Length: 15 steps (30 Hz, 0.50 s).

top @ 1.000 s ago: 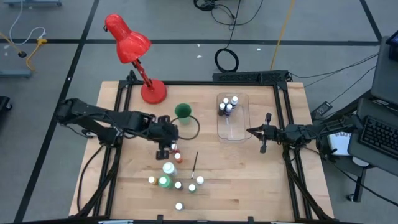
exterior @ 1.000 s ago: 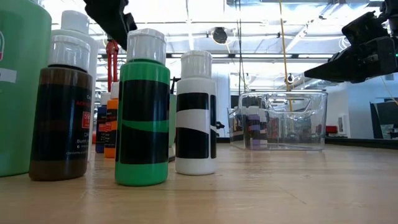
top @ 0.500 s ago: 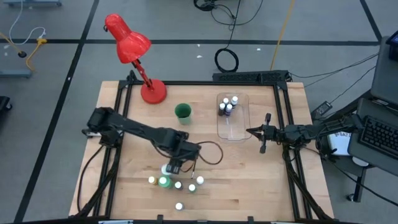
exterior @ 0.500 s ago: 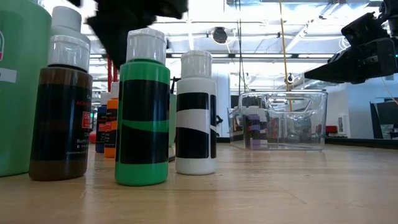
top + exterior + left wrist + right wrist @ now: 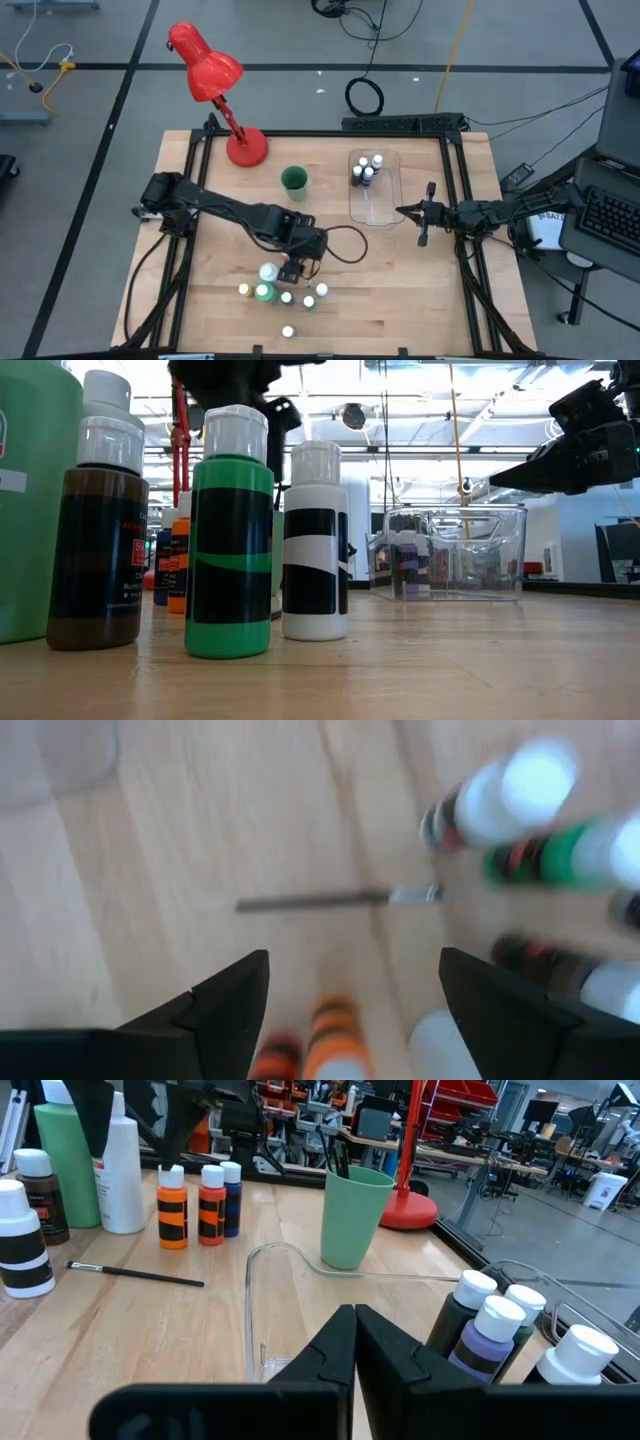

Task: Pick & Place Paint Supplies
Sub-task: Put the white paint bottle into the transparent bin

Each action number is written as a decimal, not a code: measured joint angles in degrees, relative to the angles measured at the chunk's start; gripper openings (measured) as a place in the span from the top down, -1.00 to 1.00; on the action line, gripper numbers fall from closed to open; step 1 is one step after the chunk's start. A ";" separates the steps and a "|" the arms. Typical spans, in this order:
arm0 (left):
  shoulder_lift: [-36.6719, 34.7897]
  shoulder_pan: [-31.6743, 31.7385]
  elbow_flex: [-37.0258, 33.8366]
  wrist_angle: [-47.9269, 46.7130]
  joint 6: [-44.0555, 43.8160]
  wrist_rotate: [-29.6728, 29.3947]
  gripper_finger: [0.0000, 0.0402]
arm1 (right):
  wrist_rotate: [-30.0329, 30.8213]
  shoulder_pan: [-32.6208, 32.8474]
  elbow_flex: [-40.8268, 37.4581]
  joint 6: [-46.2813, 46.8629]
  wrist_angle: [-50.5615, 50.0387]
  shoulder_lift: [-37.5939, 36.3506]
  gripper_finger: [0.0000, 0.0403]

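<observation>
Paint bottles cluster near the table's front: a big white bottle (image 5: 268, 272), a big green one (image 5: 262, 292) and small white-capped ones (image 5: 308, 301). My left gripper (image 5: 293, 270) hangs open above two orange bottles (image 5: 335, 1038); its fingers stand on either side of them, apart. A thin brush (image 5: 335, 900) lies flat on the wood just beyond. My right gripper (image 5: 425, 215) waits shut at the table's right, beside the clear tray (image 5: 385, 205), which holds several small bottles (image 5: 365, 170).
A green cup (image 5: 294, 179) stands at the back centre and a red desk lamp (image 5: 215, 80) at the back left. One small bottle (image 5: 288, 331) stands alone by the front edge. Bare wood lies between the bottle cluster and the tray.
My left gripper has swung from beside the green cup toward the table's near edge and a little right, sinking over the bottle cluster. Its arm has stretched out across the table. The bottles and the brush have stayed in place.
</observation>
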 joint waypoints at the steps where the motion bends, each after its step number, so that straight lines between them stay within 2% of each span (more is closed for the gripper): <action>1: 0.04 -0.03 0.48 0.08 -1.50 0.07 -0.48 | 0.00 -0.01 0.02 0.00 0.00 0.00 0.98; 4: 2.63 0.40 2.99 -1.02 -3.37 1.82 -0.48 | 0.00 -0.02 0.00 0.00 0.00 0.00 0.98; 9: 6.60 -0.70 9.11 -0.85 1.56 8.67 -0.48 | -0.01 -0.02 0.02 0.37 0.05 0.21 0.98; 15: 9.00 -0.97 16.16 -0.72 3.08 12.57 -0.48 | 0.00 -0.02 0.02 0.14 0.04 0.52 0.98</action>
